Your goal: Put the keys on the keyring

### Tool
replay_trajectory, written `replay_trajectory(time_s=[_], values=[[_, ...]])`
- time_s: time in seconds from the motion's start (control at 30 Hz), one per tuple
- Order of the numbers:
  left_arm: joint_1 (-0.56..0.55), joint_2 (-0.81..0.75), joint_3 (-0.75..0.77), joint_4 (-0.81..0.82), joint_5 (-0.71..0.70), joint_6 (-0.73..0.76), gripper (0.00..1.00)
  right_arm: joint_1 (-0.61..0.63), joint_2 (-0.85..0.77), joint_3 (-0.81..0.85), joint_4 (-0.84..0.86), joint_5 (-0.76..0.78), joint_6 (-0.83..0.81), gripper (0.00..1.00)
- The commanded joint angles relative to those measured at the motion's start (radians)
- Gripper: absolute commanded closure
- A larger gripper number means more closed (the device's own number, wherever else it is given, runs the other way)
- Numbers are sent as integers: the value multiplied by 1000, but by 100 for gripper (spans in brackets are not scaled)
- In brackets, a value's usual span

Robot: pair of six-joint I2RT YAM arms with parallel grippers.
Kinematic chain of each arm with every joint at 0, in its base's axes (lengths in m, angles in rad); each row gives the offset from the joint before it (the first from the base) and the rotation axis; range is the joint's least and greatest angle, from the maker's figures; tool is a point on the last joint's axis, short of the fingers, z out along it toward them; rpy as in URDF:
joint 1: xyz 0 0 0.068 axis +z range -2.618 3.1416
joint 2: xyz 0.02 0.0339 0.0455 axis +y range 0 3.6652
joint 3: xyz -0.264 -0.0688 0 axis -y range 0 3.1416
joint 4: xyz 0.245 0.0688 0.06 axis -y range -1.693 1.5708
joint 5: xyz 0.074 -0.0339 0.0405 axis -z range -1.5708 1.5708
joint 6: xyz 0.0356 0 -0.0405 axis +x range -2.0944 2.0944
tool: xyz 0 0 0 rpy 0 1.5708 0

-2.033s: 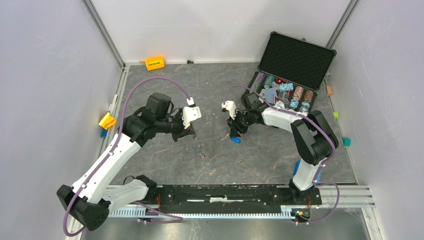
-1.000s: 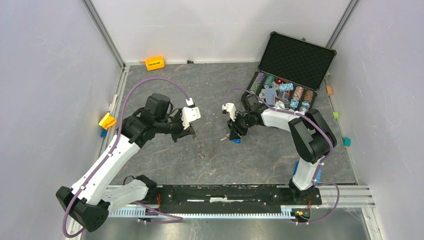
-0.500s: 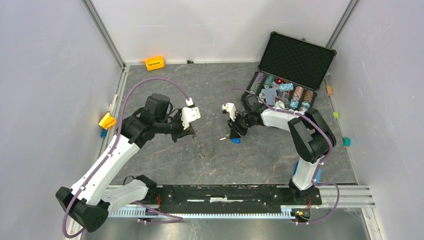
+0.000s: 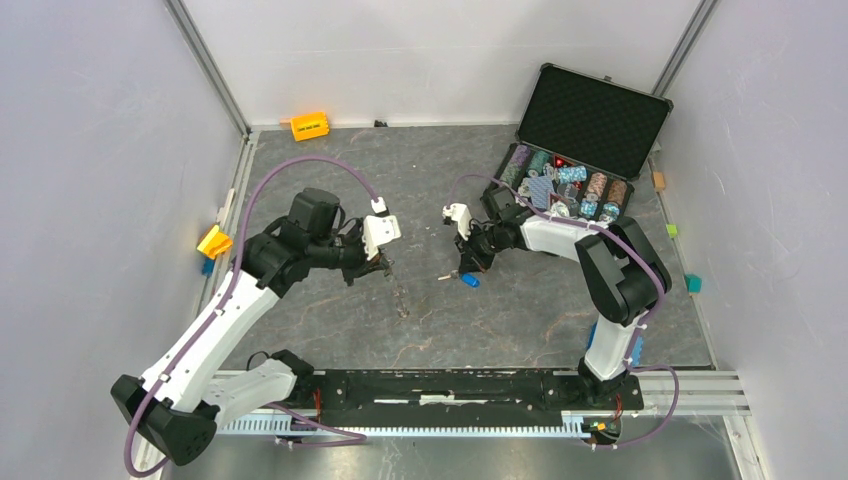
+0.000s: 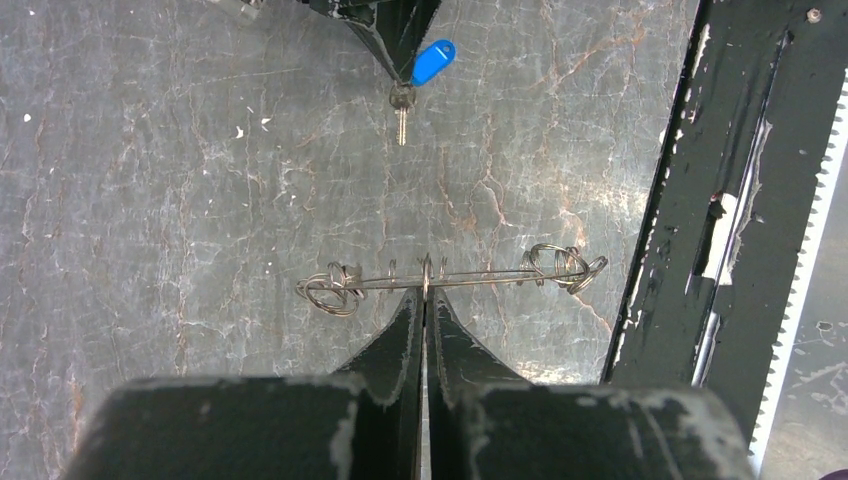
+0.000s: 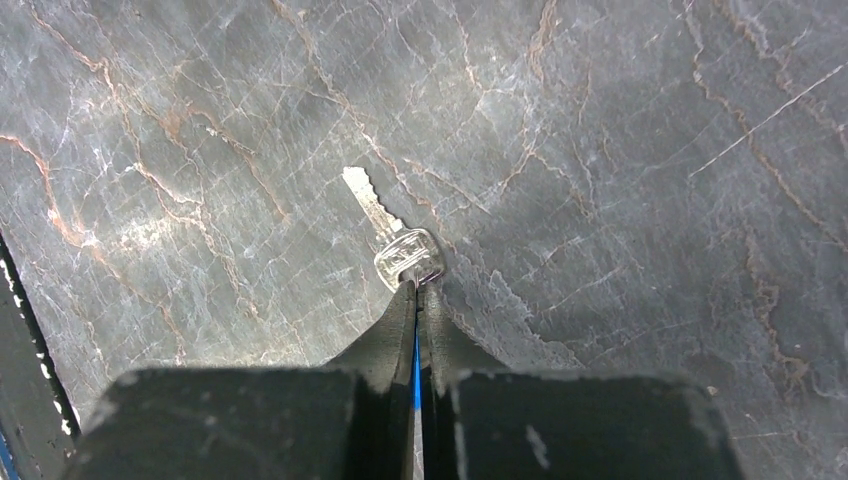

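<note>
Your left end effector [image 5: 424,293] is pinching the keyring [image 5: 470,277] with its 2 fingers pressed together on the thin wire. In the left wrist view the keyring is showing edge-on, as a fine line running across the fingertips. Small coiled loops are bunching at each end of it, and the grip is sitting near the middle of that line. In the top view the keyring is reaching from the fingertips toward the near edge of the surface [image 4: 520,330]. You cannot tell from these views whether its lower end is touching the stone-patterned top.

Moving right, 1 key [image 6: 385,225] is sitting well apart from the keyring, out past it in the left wrist view. Its blade is pointing back toward the left arm's fingers. Your right end effector [image 6: 417,290] is gripping this key, with its fingers squeezed together right at the edge of the silvery head. A blue tag [image 5: 432,62] is sticking out just beside those fingertips. A sliver of blue is also showing in the slit between the fingers in the right wrist view.

Farther right, an open black case [image 4: 600,115] of poker chips is standing at the far corner.
</note>
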Motion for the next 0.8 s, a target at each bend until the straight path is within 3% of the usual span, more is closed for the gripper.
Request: replay_trajectory(time_s=[0.0, 0.17, 0.53, 0.77], values=[[1, -9, 1, 48, 23, 35, 98, -2, -12, 48, -7, 0, -4, 100], [1, 13, 2, 50, 27, 49, 98, -8, -74, 42, -2, -26, -36, 100], [1, 87, -29, 207, 20, 2, 98, -40, -264, -43, 48, -240, -144, 100], [1, 123, -31, 291, 49, -35, 98, -49, -354, -68, 86, -296, -144, 100]])
